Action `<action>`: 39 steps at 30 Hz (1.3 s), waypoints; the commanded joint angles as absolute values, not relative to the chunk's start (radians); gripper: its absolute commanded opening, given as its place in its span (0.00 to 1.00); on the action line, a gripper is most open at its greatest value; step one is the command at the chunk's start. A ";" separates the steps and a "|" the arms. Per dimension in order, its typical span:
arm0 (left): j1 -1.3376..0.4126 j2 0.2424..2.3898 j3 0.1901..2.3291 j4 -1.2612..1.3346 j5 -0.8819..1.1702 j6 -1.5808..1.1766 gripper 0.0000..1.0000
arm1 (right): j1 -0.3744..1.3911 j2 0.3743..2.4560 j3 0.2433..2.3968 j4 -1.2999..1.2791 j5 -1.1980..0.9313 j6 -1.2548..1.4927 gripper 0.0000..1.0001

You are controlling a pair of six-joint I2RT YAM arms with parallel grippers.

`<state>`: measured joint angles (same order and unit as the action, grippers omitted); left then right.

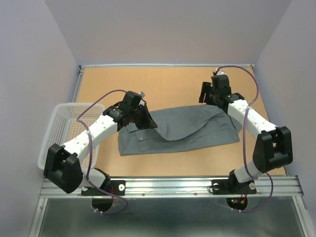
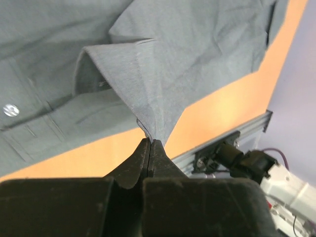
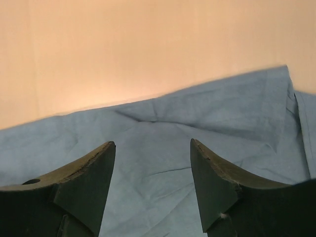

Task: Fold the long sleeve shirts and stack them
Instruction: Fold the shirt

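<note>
Your left gripper (image 2: 149, 143) is pinched tight on a raised peak of the shirt (image 1: 182, 129), which lies spread across the middle of the table (image 1: 168, 81). Carry that fold over low and evenly so the cloth beneath doesn't drag. Your right gripper (image 3: 152, 144) stands wide, holding nothing, above the shirt's far right edge; it could pin there. The tabletop is smooth orange-tan, with pale walls on three sides. A basket (image 1: 61, 126) sits at the left edge.

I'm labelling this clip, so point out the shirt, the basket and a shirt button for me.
shirt (image 1: 197, 132): top view, on its grey cloth near the middle.
basket (image 1: 63, 126): top view, on its bare white mesh floor.
button (image 2: 11, 109): left wrist view, on the pale button's face.
</note>
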<state>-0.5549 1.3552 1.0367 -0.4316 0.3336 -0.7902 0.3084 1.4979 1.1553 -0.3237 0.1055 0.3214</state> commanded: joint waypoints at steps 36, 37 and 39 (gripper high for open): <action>-1.064 1.185 1.044 -0.353 0.227 -1.163 0.00 | 0.213 1.681 1.247 -0.371 0.080 0.440 0.67; -1.074 1.201 1.080 -0.351 0.235 -1.155 0.00 | 0.213 1.680 1.247 -0.370 0.075 0.437 0.67; -1.101 1.233 1.104 -0.353 0.241 -1.144 0.00 | 0.212 1.680 1.238 -0.373 0.061 0.434 0.66</action>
